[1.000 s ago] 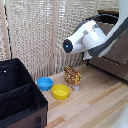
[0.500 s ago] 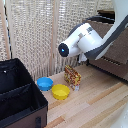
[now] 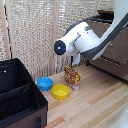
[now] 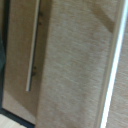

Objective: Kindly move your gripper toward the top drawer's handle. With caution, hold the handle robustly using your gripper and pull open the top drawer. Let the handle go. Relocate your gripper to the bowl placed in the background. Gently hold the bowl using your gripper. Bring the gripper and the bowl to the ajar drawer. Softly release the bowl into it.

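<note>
Item one: the arm (image 3: pixel 82 40). We log a bulky white arm filling the upper middle of the exterior view, reaching back toward the dresser (image 3: pixel 114 52) on the exterior view's right. The pincer itself is hidden behind the arm's body there and does not appear in the wrist view, so we cannot tell whether its fingers are spread or closed.

Item two: the dresser. Brown wood-grain, standing at the far right of the exterior view, partly covered by the arm. In the wrist view we see a close brown drawer front (image 4: pixel 75 60) with a slim pale bar, the handle (image 4: pixel 33 47), fixed across it. Which drawer this is we cannot confirm from that view alone. The camera sits close to the handle, so the pincer is near it; contact cannot be seen.

Item three: the bowl (image 3: pixel 44 83). Blue, round, resting on the wooden floor (image 3: pixel 95 102), well apart from the pincer's end of the arm. It lies just beside a yellow bowl (image 3: pixel 60 91).

Item four: a small patterned box (image 3: pixel 72 77), upright, just beside the yellow bowl.

Item five: a black bin (image 3: pixel 17 95) at the exterior view's lower left, near the bowl.

Item six: a pale woven curtain (image 3: pixel 30 35) behind all.
</note>
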